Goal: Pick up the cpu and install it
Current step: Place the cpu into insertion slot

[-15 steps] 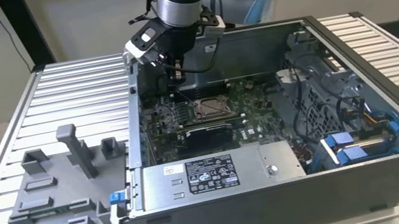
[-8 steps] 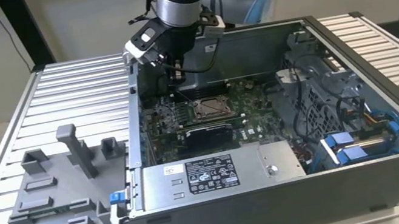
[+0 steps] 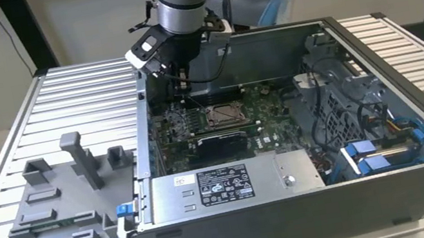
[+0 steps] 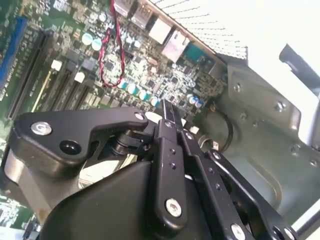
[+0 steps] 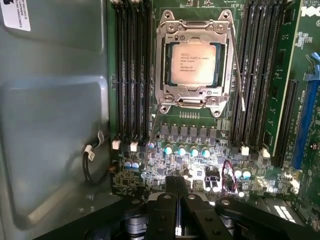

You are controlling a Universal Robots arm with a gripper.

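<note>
Sitting flat inside the socket (image 5: 164, 67), the cpu (image 5: 194, 62) looks light, stiff and thin, with a slick metal top and a fragile underside; best held by opposite edges. Jaws hang pinched together, empty, near the socket.

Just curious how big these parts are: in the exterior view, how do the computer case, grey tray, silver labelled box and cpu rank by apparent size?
Largest to smallest:
1. computer case
2. grey tray
3. silver labelled box, not far behind the tray
4. cpu, smallest by far
</note>
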